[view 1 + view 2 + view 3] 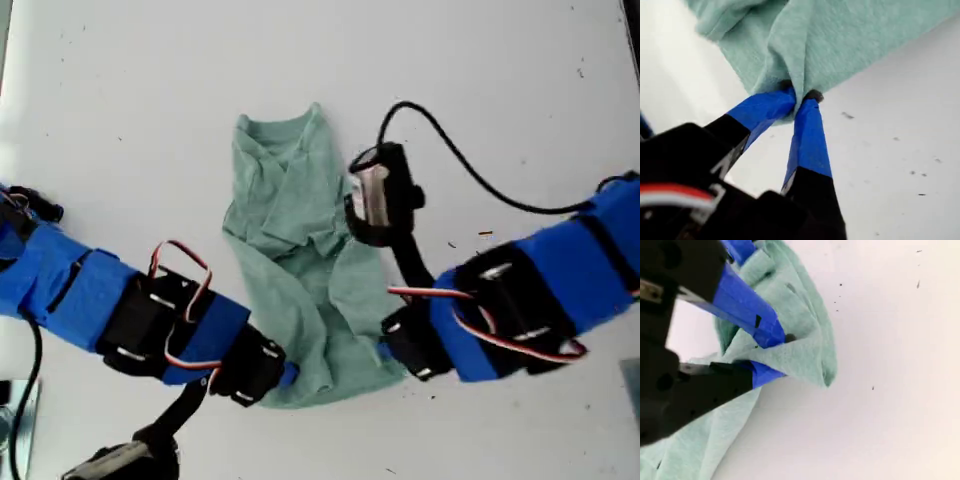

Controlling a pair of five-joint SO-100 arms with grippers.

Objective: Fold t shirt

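Note:
The t shirt [300,250] is pale sage-green and lies crumpled lengthwise mid-table in the exterior view, neckline at the far end. My first gripper [801,95] is shut on a fold of the t shirt [840,40] at its edge. My second gripper [777,355] is shut on a corner fold of the t shirt [805,357]. In the exterior view, one blue-taped arm [180,320] reaches in from the left to the shirt's near hem. Another arm [520,290] reaches in from the right to the hem's other side. Which of them is first I cannot tell.
The shirt rests on a white table [120,120]. A black cable [470,165] loops from the exterior view's right to a camera module [372,195] beside the shirt. Another dark module [120,460] hangs at the near edge, left of centre.

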